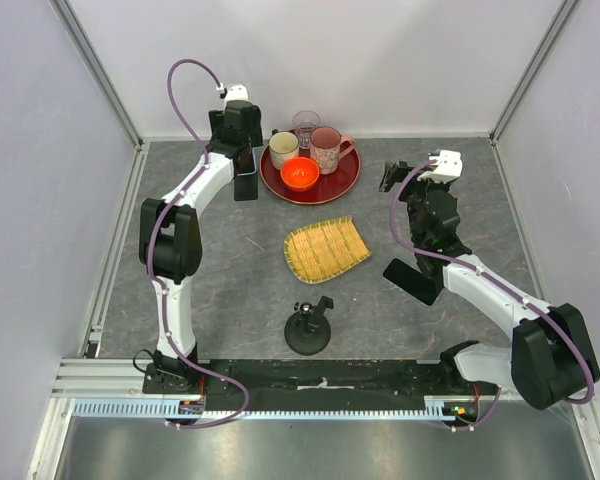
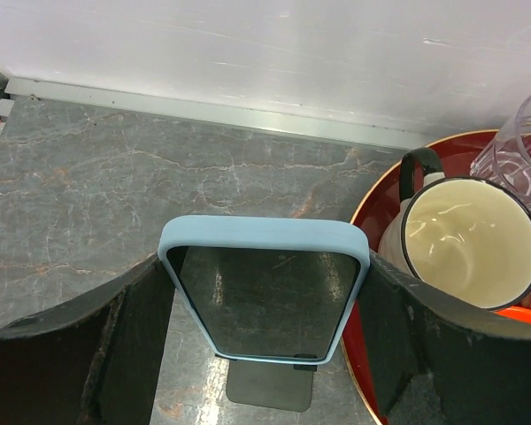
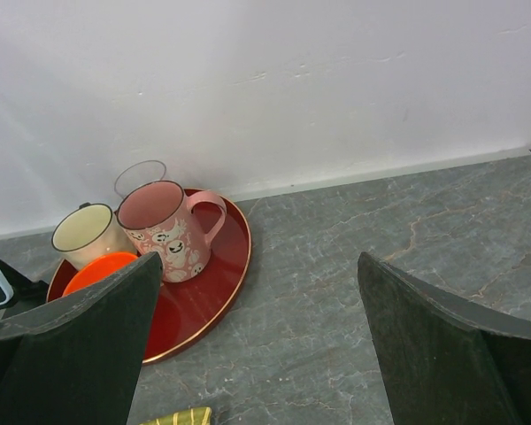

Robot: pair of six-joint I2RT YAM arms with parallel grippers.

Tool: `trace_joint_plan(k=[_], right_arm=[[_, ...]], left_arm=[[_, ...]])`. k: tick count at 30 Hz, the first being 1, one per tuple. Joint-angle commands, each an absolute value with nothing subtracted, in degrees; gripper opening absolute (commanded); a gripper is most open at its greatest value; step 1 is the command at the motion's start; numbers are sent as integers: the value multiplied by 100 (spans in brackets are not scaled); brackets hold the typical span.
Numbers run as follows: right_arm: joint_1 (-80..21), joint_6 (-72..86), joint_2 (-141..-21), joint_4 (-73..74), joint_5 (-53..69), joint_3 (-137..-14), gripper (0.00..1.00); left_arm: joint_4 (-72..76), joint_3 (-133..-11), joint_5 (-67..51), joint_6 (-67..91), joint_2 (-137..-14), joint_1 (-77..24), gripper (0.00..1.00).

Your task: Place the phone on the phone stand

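Note:
The phone has a dark screen and a light blue case. My left gripper is shut on its two long edges and holds it upright at the far back left of the table, just left of the red tray. In the top view the phone hangs below that gripper; its lower end is close to the tabletop. The black phone stand sits at the back left, right under the phone. My right gripper is wide open and empty above the table right of the tray.
The red tray holds a cream mug, a pink mug, a clear glass and an orange bowl. A yellow bamboo mat lies between tray and the round-based black object at the front middle. Walls close the back and sides.

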State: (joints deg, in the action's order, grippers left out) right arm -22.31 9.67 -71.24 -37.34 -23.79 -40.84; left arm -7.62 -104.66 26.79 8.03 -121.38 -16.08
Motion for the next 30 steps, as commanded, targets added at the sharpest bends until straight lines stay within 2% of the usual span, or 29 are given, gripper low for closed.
trace_joint_plan(k=[1, 22, 25, 26, 30], right_arm=[[-2215, 1081, -7172, -4034, -2268, -4131, 98], [-2188, 1107, -7172, -4043, -2224, -4122, 98], [-2180, 1107, -7181, -4043, -2224, -4113, 98], [-2180, 1107, -7172, -4052, -2232, -4113, 98], [-2180, 1107, -7172, -4061, -2232, -4104, 98]], left_arm=[[-598, -10723, 2795, 993, -12120, -1529, 2], [-439, -10389, 2408, 694, -12102, -1494, 2], [-553, -10468, 2426, 677, -12181, -1503, 13], [-615, -10485, 2434, 668, -12199, -1503, 23], [-677, -10591, 2409, 686, -12269, -1503, 38]])
